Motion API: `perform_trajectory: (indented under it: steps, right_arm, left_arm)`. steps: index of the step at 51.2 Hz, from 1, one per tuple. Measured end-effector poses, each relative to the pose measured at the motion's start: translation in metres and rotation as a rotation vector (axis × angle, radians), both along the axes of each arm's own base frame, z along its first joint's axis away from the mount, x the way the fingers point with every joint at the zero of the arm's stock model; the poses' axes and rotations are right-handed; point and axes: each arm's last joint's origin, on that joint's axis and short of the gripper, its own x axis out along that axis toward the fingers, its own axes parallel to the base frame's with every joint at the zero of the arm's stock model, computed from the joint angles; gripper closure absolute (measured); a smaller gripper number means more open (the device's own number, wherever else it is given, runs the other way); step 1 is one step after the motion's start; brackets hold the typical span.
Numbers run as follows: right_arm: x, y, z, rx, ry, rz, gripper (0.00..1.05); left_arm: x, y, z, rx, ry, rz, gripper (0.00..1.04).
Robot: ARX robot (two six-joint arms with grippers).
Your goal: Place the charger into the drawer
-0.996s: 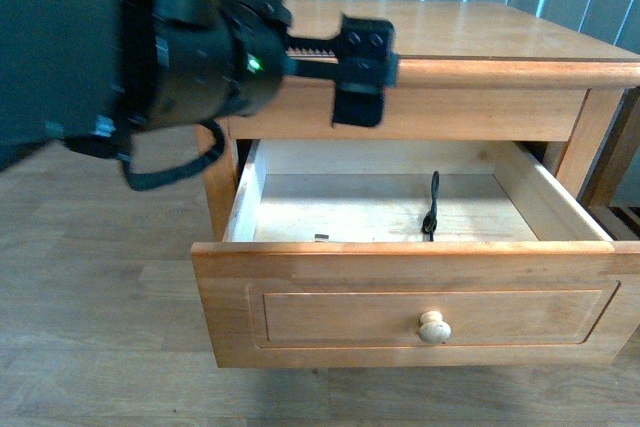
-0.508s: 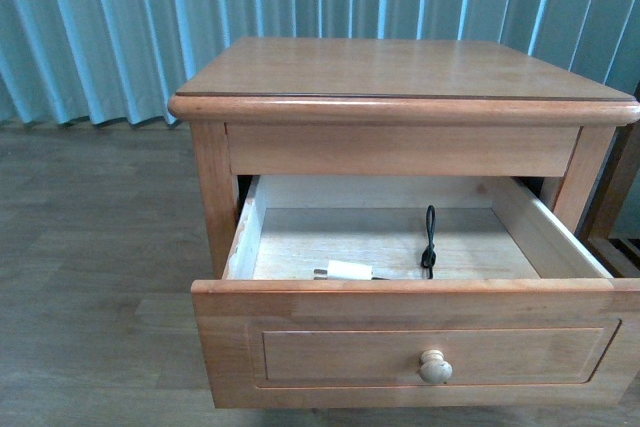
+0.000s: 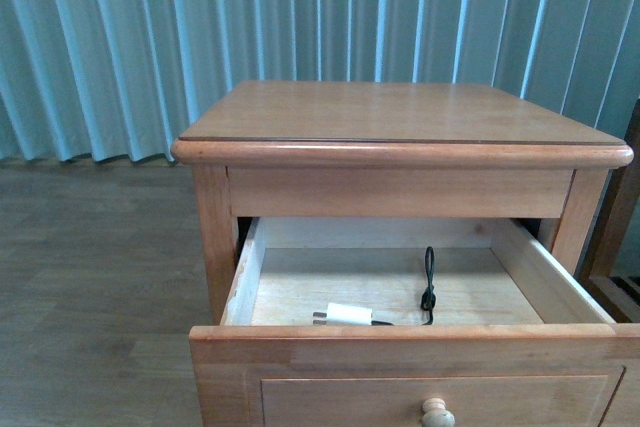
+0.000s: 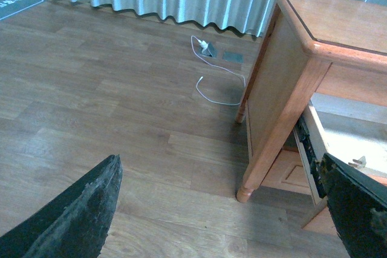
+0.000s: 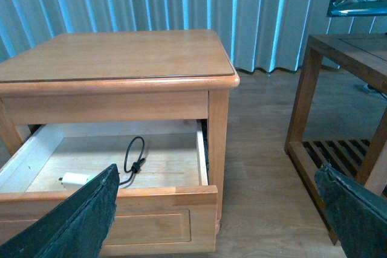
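Though outside jaws, charger [image 3: 345, 315] in drawer [image 3: 400, 339].

The honey-coloured wooden drawer [image 3: 300, 339] is pulled open, and its pale interior is exposed. The white charger [image 3: 345, 315] is laid flat inside near the front, prongs turned left, with its black cable [image 3: 428, 287] bundled just to the right.
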Motion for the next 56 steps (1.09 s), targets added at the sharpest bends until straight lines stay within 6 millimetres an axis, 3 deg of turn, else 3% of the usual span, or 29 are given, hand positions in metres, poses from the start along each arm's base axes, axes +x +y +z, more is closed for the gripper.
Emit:
perform_trajectory:
  steps: [11,17,38,56]
  right_arm:
    - [0.000,0.000,0.000,0.000,0.000,0.000,0.08]
    - [0.000,0.000,0.000,0.000,0.000,0.000,0.08]
    - [0.000,0.000,0.000,0.000,0.000,-0.001,0.08]
    - [0.000,0.000,0.000,0.000,0.000,0.000,0.08]
  left_arm:
    - [0.000,0.000,0.000,-0.005,-0.008,0.000,0.06]
    - [-0.001,-0.005,-0.004,0.080,-0.110,-0.129,0.27]
    - [-0.001,-0.026,-0.022,0.114,-0.117,-0.134,1.01]
    - [-0.001,-0.028,-0.037,0.119,-0.115,-0.148,1.01]
